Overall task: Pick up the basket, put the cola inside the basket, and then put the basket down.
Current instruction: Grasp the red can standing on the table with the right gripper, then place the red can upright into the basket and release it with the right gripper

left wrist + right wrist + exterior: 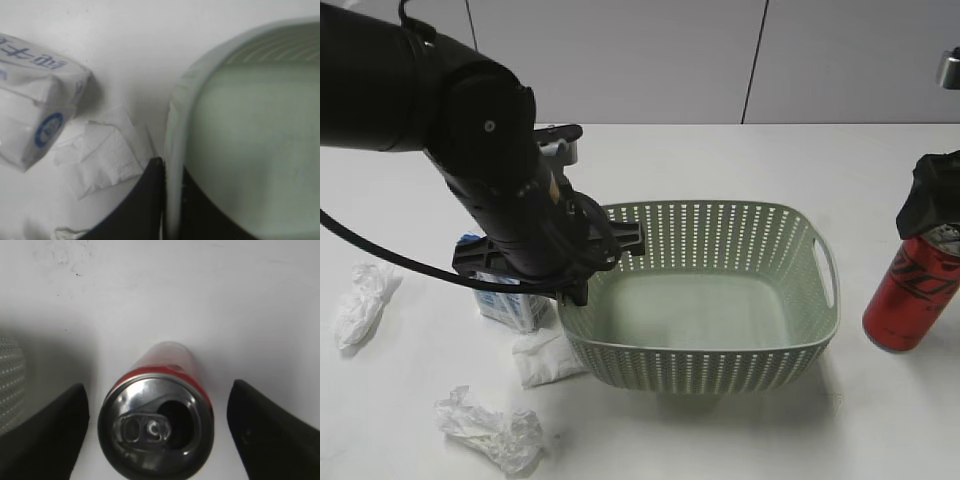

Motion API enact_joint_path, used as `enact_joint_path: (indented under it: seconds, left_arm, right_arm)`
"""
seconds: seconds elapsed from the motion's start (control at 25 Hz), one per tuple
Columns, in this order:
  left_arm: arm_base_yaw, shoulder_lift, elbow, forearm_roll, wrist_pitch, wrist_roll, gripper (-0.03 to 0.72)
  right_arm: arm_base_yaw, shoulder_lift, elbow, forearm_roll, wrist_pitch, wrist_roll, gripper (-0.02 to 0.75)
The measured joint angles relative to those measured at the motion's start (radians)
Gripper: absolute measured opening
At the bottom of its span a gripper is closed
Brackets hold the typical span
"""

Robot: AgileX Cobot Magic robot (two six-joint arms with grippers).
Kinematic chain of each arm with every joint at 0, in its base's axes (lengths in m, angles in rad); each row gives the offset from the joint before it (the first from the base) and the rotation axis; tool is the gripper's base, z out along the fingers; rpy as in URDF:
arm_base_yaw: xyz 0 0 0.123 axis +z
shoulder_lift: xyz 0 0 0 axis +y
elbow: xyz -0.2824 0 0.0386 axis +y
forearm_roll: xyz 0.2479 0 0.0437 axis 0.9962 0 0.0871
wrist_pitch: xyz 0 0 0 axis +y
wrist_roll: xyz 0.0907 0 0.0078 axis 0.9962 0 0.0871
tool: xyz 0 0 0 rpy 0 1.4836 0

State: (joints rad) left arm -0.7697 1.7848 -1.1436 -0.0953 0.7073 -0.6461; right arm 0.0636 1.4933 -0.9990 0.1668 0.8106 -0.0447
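While the left pincer [582, 262] sits clamped on the near-left rim of the basket [720, 290] — one finger inside the wall, one outside, as the left wrist view shows — the basket appears to be held just off the desk [740, 440]. Over at the right, the cola [157, 415] stands upright (already opened), with the right pincer [156, 432] spread wide around its top, not touching. Judged step: securing both grips. Next, the right must close on the can, the left keep the basket up.

Milk carton [505, 300], 3 tissue wads [490, 430]
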Motion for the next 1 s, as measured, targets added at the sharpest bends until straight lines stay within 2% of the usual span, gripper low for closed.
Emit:
enact_joint_path:
  seconds: [0.36, 0.56, 1.0]
  left_arm:
    - [0.0, 0.0, 0.0, 0.004, -0.001, 0.0, 0.005]
    - [0.0, 0.0, 0.0, 0.004, -0.001, 0.0, 0.005]
    - [0.0, 0.0, 0.0, 0.005, -0.001, 0.0, 0.006]
  right_arm:
    - [0.0, 0.112, 0.0, 0.011, 0.005, 0.0, 0.638]
    - [0.0, 0.115, 0.0, 0.012, 0.006, 0.0, 0.492]
    - [0.0, -0.034, -0.053, 0.011, 0.113, -0.003, 0.492]
